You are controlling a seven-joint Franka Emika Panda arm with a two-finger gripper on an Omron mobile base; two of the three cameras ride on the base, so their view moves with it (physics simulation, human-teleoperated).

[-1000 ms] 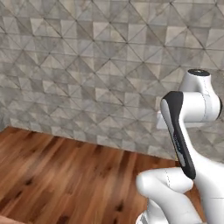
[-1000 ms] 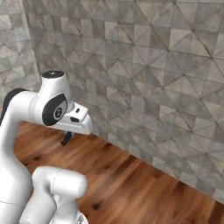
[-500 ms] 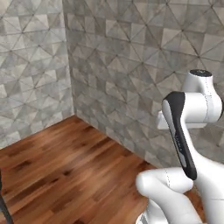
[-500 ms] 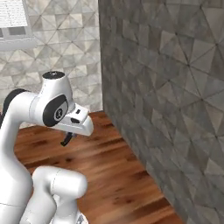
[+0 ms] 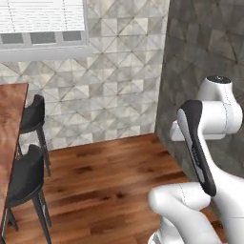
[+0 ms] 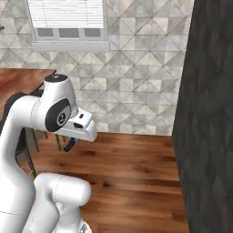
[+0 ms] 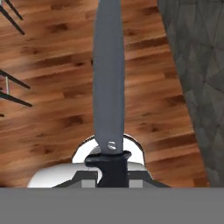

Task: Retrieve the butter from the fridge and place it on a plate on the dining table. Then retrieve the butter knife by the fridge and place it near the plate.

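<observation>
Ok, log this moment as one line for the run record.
phase: carrying | gripper: shut on butter knife | blade: pointing away from hand, over wood floor | dining table: left, stools beside

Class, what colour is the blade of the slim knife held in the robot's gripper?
Dark grey blade on the slim butter knife with a black handle; the hand view shows it best.

No readable text, label or number anywhere; the window blind's faint lines seem to be plain slats
</observation>
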